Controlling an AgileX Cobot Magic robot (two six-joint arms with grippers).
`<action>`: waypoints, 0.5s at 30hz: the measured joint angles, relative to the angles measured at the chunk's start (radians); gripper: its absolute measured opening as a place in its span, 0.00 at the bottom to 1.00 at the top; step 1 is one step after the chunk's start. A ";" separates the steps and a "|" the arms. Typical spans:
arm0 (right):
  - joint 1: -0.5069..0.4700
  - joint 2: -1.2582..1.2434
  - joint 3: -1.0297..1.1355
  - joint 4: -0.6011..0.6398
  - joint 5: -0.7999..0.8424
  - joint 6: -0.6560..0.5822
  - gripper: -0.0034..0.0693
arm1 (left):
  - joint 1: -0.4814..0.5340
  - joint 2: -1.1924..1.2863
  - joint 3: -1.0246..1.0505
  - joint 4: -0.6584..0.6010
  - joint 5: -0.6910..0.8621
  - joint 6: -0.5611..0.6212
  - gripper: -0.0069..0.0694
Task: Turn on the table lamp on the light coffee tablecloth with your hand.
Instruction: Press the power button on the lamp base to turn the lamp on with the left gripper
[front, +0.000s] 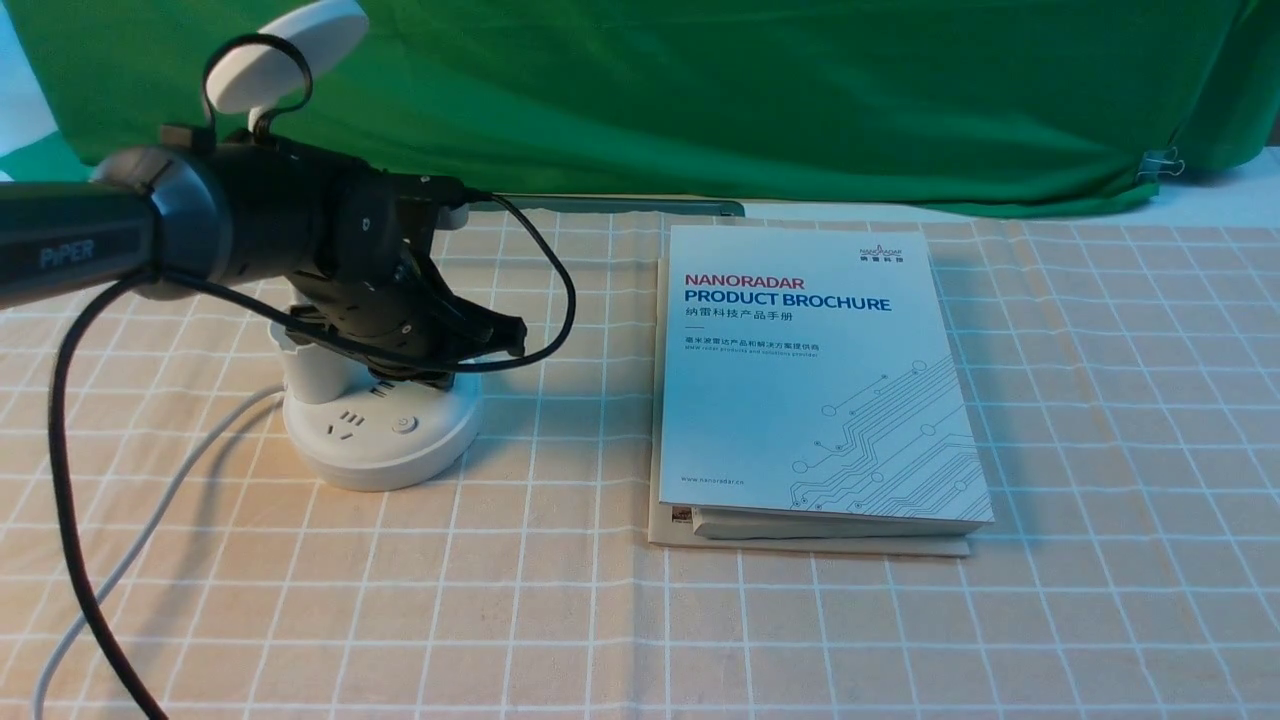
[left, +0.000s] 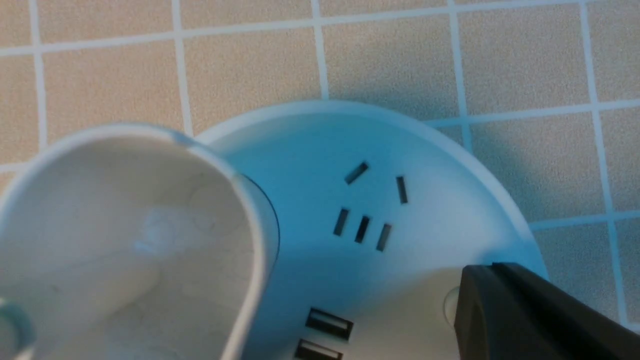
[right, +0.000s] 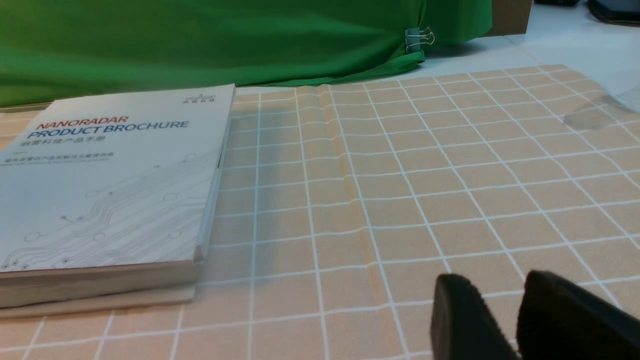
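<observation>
The closed black left end effector (front: 512, 337) hangs over the base of the white plastic table lamp (front: 380, 455); the round button (front: 404, 424) lies at its 7 o'clock.

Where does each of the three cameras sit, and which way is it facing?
Front view: between the arms, facing forward over the light coffee tablecloth; left arm over the table lamp.
Left wrist view: above the lamp's base, looking down; tip of the left gripper shows.
Right wrist view: low over the cloth, facing brochure and green backdrop; right gripper shows.
Shared: front and left wrist both show lamp sockets.
</observation>
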 joint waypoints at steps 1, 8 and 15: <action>0.000 0.000 0.000 0.000 0.000 0.000 0.38 | 0.000 0.002 -0.001 0.000 0.000 0.000 0.09; 0.000 0.000 0.000 0.000 0.000 0.000 0.38 | 0.000 0.017 -0.005 -0.013 -0.002 0.001 0.09; 0.000 0.000 0.000 0.000 0.000 0.000 0.38 | -0.001 -0.022 0.007 -0.020 -0.020 0.001 0.09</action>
